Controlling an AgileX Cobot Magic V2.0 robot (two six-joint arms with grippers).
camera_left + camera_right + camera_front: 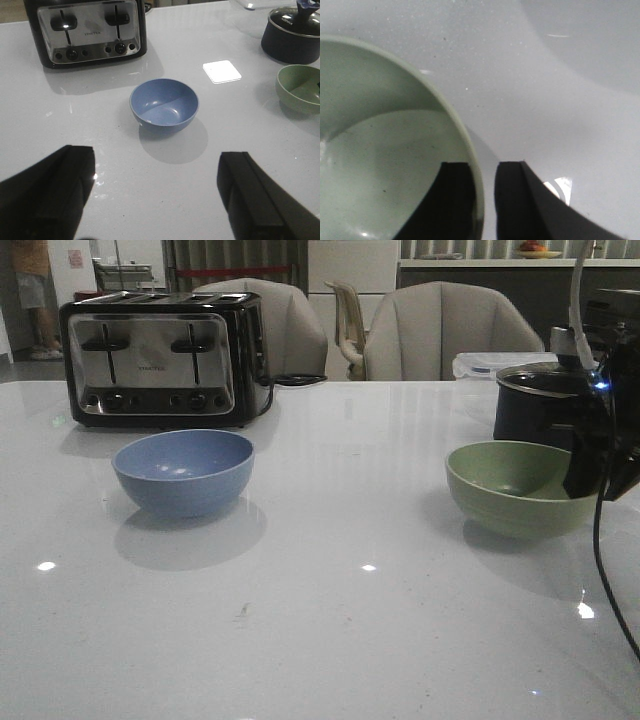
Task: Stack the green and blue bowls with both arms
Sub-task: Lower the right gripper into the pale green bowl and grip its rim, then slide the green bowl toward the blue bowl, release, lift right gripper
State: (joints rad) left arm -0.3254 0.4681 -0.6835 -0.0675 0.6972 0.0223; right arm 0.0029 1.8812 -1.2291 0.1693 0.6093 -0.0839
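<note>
The front view and the right wrist view show the right gripper (484,200) at the green bowl (380,165) rim.

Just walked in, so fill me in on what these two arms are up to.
The right gripper straddles the rim of the pale sage green round matte bowl, one finger inside and one outside; whether it has clamped yet is unclear. The dusty light blue round matte bowl sits untouched near the chrome toaster. The left gripper hangs open short of the blue bowl. Nothing is stacked yet on the white table.
</note>
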